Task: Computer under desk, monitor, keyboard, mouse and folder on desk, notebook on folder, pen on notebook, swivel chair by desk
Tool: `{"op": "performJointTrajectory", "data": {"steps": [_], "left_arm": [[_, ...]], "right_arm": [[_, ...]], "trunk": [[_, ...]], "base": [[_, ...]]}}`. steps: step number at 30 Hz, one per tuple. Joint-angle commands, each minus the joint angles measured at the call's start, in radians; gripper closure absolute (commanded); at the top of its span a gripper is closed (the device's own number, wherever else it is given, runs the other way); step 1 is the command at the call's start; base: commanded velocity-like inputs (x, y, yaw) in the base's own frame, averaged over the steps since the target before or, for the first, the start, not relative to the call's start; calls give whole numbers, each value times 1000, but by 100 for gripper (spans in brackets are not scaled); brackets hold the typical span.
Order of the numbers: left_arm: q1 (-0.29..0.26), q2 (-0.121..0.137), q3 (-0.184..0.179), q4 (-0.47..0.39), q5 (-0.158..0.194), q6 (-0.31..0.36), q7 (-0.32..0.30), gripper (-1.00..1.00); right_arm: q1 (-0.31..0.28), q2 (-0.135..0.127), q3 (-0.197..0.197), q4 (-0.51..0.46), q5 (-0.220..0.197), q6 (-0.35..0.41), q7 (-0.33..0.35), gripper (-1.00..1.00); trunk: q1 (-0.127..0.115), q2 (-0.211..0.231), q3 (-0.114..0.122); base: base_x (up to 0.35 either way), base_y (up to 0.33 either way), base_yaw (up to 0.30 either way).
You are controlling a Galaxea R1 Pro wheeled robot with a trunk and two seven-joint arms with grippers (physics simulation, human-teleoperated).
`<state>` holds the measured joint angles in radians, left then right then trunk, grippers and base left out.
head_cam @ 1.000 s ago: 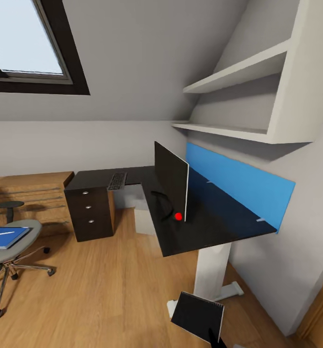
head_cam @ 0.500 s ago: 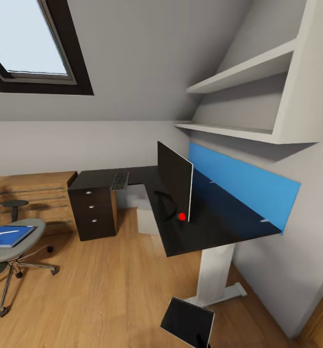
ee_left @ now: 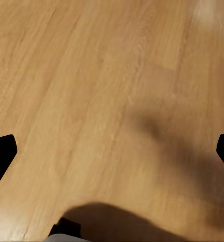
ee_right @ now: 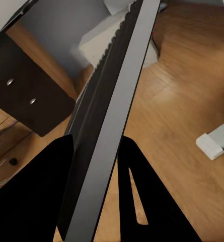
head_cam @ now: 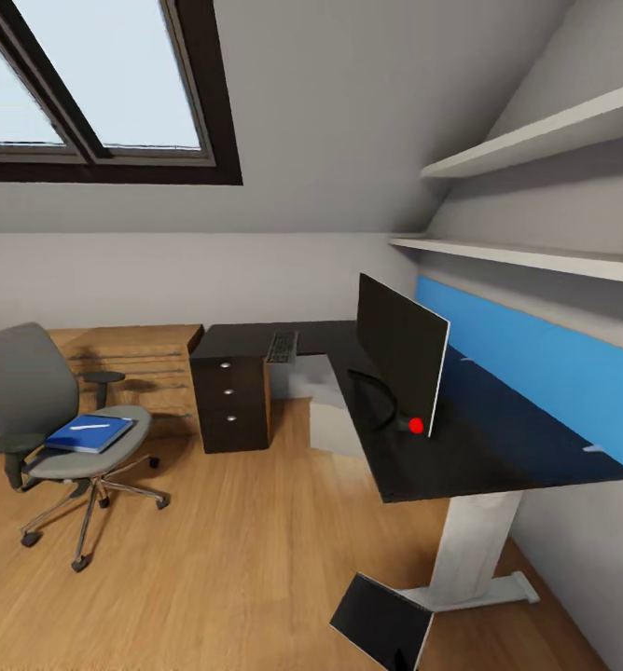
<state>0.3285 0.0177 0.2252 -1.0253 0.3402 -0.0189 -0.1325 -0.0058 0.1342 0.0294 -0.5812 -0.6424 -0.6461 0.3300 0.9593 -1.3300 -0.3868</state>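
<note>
Right pincer: closed on folder, low near surface leg; left pincer: spread wide, empty, above floor; monitor, keyboard on surface; notebook, pen on swivel chair.

The camera swings toward nine o'clock, bringing the whole swivel chair into frame and sliding the desk toward three o'clock.

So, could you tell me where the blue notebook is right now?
In the head view the notebook lies on the swivel chair seat at the left, pen on top, apart from the desk.
</note>
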Motion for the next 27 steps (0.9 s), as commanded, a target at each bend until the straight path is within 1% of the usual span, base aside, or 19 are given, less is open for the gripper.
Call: {"op": "performJointTrajectory", "data": {"steps": [1, 7, 15, 21, 27], "left_arm": [[0, 0, 0, 1, 10, -1, -5, -100], [0, -1, 0, 1, 10, -1, -6, -100], [0, -1, -1, 1, 9, -1, -6, -100], [0, -1, -1, 1, 9, -1, -6, -100], [0, -1, -2, 4, 8, -1, -6, -100]], "right_arm": [[-1, 0, 3, 1, -10, -6, 5, 100], [0, 1, 3, 5, -10, -15, 3, 100], [0, 0, 3, 5, -10, -17, 3, 100], [0, -3, 3, 3, -10, -17, 4, 100], [0, -8, 2, -3, -9, -18, 6, 100]], "trunk": [[0, -1, -1], [0, -1, -1], [0, -1, -1], [0, -1, -1], [0, -1, -1]], "base": [[139, 298, 284], [202, 278, 284], [266, 231, 285], [315, 69, 219], [329, 11, 55]]}}
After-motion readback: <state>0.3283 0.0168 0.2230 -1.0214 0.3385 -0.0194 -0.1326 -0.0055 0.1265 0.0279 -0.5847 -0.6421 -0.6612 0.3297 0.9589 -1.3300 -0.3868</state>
